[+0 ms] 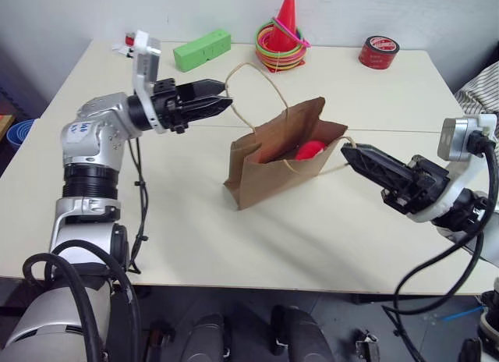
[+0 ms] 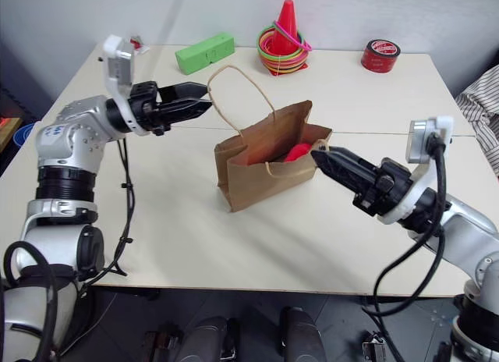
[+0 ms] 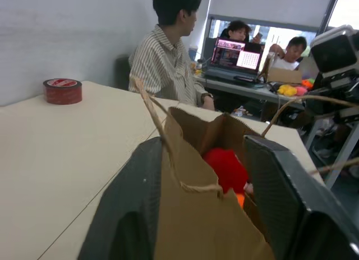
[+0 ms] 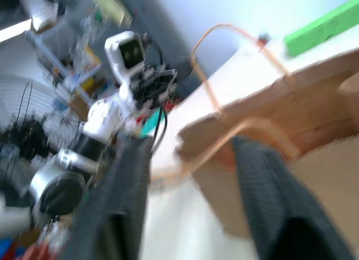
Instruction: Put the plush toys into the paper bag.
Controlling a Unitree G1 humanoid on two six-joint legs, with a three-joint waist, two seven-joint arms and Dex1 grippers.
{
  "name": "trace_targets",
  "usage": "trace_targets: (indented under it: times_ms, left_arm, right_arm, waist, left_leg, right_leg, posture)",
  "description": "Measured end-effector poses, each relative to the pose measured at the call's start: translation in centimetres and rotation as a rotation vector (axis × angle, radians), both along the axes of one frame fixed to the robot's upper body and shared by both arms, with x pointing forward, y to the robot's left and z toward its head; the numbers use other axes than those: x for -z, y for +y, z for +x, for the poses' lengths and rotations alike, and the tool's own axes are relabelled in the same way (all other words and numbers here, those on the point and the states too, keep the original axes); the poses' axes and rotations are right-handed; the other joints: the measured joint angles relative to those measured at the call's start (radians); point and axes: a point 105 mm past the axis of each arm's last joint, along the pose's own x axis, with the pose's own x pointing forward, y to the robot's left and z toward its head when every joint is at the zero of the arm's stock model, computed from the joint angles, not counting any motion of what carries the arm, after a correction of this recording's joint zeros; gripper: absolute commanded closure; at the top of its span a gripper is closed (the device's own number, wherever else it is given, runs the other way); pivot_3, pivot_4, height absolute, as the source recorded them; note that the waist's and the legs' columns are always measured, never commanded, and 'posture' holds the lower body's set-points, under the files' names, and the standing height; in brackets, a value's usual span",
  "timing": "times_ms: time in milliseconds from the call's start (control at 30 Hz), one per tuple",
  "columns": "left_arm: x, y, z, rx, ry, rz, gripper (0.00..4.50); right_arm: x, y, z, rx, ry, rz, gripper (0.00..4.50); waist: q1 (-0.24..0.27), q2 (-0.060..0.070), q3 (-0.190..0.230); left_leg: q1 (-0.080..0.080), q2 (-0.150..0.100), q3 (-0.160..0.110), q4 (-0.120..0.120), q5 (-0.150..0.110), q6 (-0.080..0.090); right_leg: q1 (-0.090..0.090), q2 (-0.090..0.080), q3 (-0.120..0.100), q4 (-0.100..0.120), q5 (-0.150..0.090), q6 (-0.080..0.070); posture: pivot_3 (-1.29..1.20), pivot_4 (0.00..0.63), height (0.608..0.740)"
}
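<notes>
We find the right end effector (image 1: 352, 151) at right of centre, its fingers spread, with one cord handle (image 1: 331, 167) of the paper bag (image 1: 269, 171) looped loosely at the tips. The bag stands open mid-frame on the worktop (image 1: 327, 237), holding the red plush toy (image 1: 309, 150); a sliver of orange (image 3: 240, 199) shows beneath it. The left end effector (image 1: 226, 99), at upper left, is spread beside the far handle (image 1: 253, 73). Beyond stand a green block (image 1: 202, 49), a ringed cone (image 1: 284, 34) and a tape roll (image 1: 379, 51).

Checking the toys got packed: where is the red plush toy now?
In the left eye view, the red plush toy lies inside the paper bag at mid-table.
</notes>
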Motion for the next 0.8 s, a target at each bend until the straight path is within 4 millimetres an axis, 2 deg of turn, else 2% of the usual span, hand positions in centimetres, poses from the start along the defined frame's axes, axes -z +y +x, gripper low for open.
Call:
trace_targets:
  times_ms: [33, 100, 133, 233, 333, 467, 567, 667, 800]
  left_arm:
    - [-0.1, 0.6, -0.1, -0.015, -0.02, 0.02, 0.86]
    - [0.0, 1.2, -0.3, -0.026, -0.04, 0.057, 0.17]
    - [0.3, 1.7, -0.5, -0.03, -0.042, 0.078, 0.03]
    - [2.7, 2.6, -1.6, -0.022, 0.012, 0.129, 0.03]
    - [5.0, 2.4, -2.7, -0.014, 0.061, 0.159, 0.03]
    - [6.6, 1.5, -3.6, -0.073, 0.094, 0.125, 0.03]
    - [7.5, 0.3, -4.2, -0.094, 0.1, 0.084, 0.0]
    - [8.1, -2.6, -4.6, -0.058, 0.097, 0.032, 0.0]
    - [8.2, -4.9, -4.4, -0.063, 0.075, 0.002, 0.0]
  right_arm:
    - [0.0, -0.1, -0.2, -0.011, -0.002, -0.016, 0.87]
    - [-0.3, -0.1, -0.4, -0.024, -0.019, -0.031, 0.08]
    - [-0.5, -0.1, -0.5, -0.027, -0.032, -0.036, 0.0]
    - [-1.0, 0.0, -0.9, -0.049, -0.072, -0.058, 0.0]
    - [-0.8, 0.0, -1.3, -0.049, -0.095, -0.119, 0.0]
    - [2.0, -1.7, -0.7, 0.084, -0.159, -0.358, 0.0]
    - [5.2, -3.0, -1.0, 0.116, -0.266, -0.586, 0.64]
    - [7.7, -2.8, -2.0, 0.064, -0.353, -0.691, 1.68]
    - [7.8, -2.4, -2.4, 0.07, -0.456, -0.694, 3.05]
  waist:
    - [0.002, 0.0, 0.0]
    - [0.002, 0.0, 0.0]
    - [0.002, 0.0, 0.0]
    - [0.0, 0.0, 0.0]
    - [0.0, 0.0, 0.0]
    - [0.018, -0.001, 0.0]
    - [0.027, -0.001, 0.0]
    - [0.028, -0.001, 0.0]
    - [0.018, -0.001, 0.0]
  left_leg:
    - [0.0, 0.0, 0.0, 0.001, -0.001, 0.001]
    - [0.0, -0.001, 0.0, 0.001, -0.001, 0.002]
    - [0.0, -0.001, 0.0, 0.001, -0.002, 0.003]
    - [0.0, -0.001, 0.0, 0.001, -0.002, 0.003]
    - [0.0, -0.001, 0.0, 0.001, -0.002, 0.003]
    - [0.0, -0.001, -0.001, 0.001, -0.002, 0.004]
    - [0.0, -0.002, -0.001, 0.001, -0.002, 0.004]
    - [0.001, -0.003, -0.001, 0.002, -0.002, 0.005]
    - [0.004, -0.002, 0.001, 0.002, -0.002, 0.004]
  right_leg:
    - [0.0, 0.0, 0.0, 0.0, 0.0, 0.001]
    - [0.001, -0.001, 0.0, -0.001, 0.001, 0.001]
    - [0.001, -0.002, 0.001, -0.001, 0.001, 0.002]
    - [0.001, -0.002, 0.001, -0.002, 0.001, 0.002]
    - [0.001, -0.002, 0.0, -0.002, 0.001, 0.002]
    - [0.003, -0.003, 0.0, -0.004, 0.002, 0.003]
    - [0.004, -0.003, 0.0, -0.006, 0.003, 0.005]
    - [0.005, -0.002, 0.001, -0.006, 0.004, 0.006]
    - [0.006, -0.002, 0.002, -0.005, 0.004, 0.007]
  posture:
    - [0.0, 0.15, 0.74]
    - [0.0, 0.15, 0.74]
    - [0.0, 0.15, 0.74]
    - [0.0, 0.15, 0.74]
    - [0.0, 0.15, 0.74]
    - [0.0, 0.15, 0.74]
    - [0.0, 0.15, 0.74]
    - [0.0, 0.15, 0.74]
    - [0.0, 0.15, 0.74]
